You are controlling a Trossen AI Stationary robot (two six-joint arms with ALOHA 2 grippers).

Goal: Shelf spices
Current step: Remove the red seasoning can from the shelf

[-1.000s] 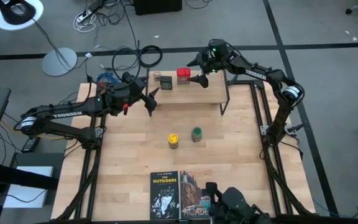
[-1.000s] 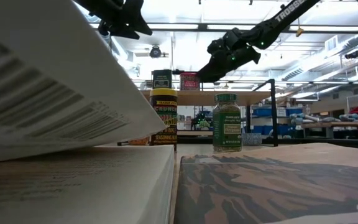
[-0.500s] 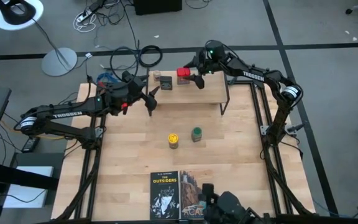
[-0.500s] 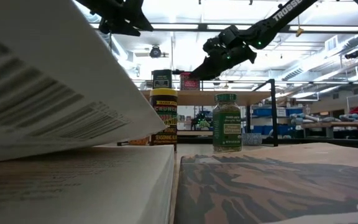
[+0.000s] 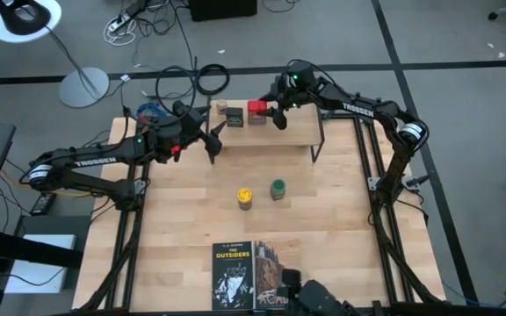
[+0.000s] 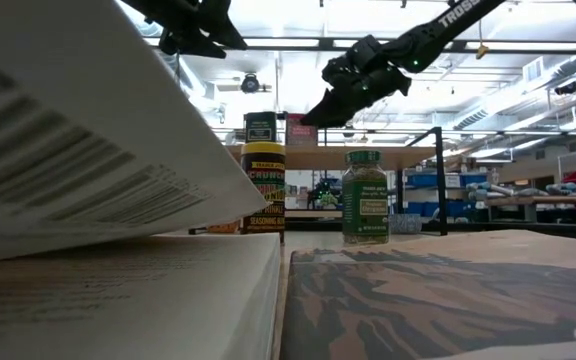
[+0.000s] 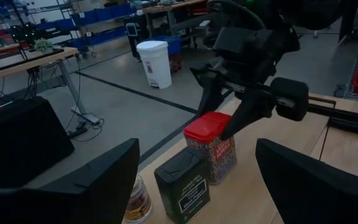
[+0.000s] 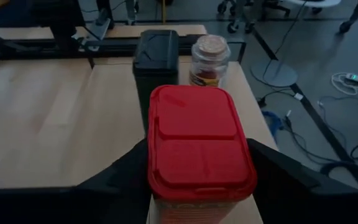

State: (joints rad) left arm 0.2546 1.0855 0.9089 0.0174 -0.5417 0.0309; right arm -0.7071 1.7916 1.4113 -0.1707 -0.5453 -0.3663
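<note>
Red square tin (image 8: 201, 149) stands on the shelf (image 5: 297, 132) near its back edge, straddled by the right gripper (image 5: 272, 111); that gripper is clamped on it. A skewed squeeze or sideways drift could tip it into the dark grey tin (image 8: 156, 56) just beside. Left gripper (image 5: 211, 139) waits spread off the shelf's left end. The red tin's base is cut off.

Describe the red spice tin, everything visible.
The red spice tin is a rectangular container with a glossy red plastic flip lid, shut, and a printed body. It stands upright on the shelf beside the dark grey tin. The right end effector straddles it, fingers flanking its sides; they are closed on it.
</note>
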